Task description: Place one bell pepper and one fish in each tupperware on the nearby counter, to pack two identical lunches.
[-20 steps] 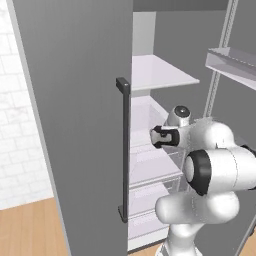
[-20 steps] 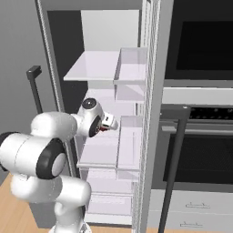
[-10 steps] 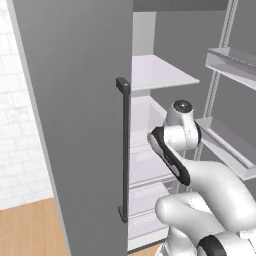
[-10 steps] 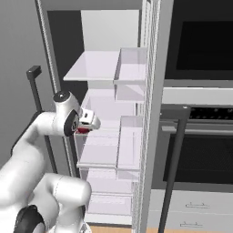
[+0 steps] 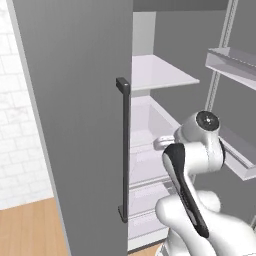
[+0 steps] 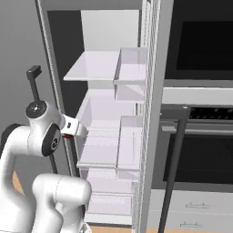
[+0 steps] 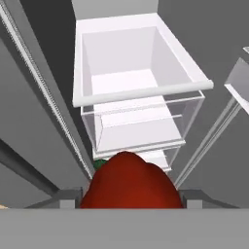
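- Since the arm has swung back out of the open fridge [image 5: 165,100] over the last second, you see from the left base view its elbow and wrist now hanging in front of the middle shelf [image 5: 160,72] rather than reaching in beside it; the grey door [image 5: 75,115] with its dark handle [image 5: 123,150] stands where it did.
- From the right base view, you find the wrist drawn left toward the fridge's left edge, and the gripper [image 6: 73,129] shows a sliver of red at its tip, just clear of the front rim of the clear drawer [image 6: 107,136]. The wall oven [image 6: 200,45] to the right is unchanged.
- In the hand view, you look along the gripper at a glossy red bell pepper [image 7: 130,182] sitting between the two finger tips, which are closed partway onto it, its green stem at the upper left. Beyond it lie the white bin [image 7: 141,63] and clear drawers of the fridge.
- By my reading, you have one pepper picked and withdrawn; neither tupperware nor counter is in sight, so carrying it over comes next.
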